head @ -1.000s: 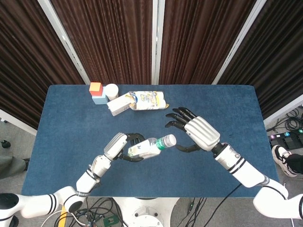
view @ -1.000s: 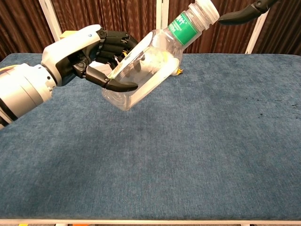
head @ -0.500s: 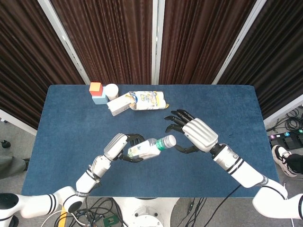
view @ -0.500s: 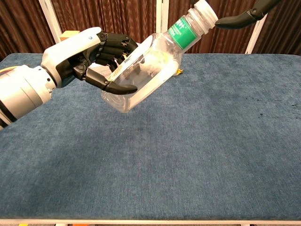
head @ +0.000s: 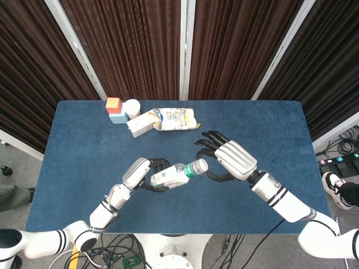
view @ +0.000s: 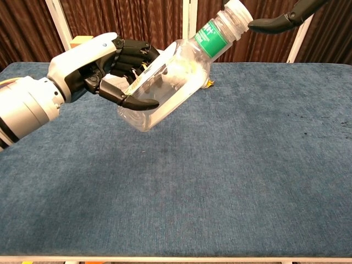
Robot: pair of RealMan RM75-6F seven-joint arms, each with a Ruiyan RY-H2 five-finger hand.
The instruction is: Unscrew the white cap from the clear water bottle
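Note:
My left hand grips the clear water bottle around its body and holds it tilted above the table, neck pointing right. The bottle has a green label and a white cap. My right hand is spread just right of the cap, its fingers around the cap's end. In the chest view only one dark fingertip of it shows, right beside the cap. I cannot tell whether any finger touches the cap.
At the back of the blue table lie a snack bag, a white box, a white cylinder and an orange block on a blue one.
My right hand has moved left and closer to the cap. The bottle is still in my left hand's grip.

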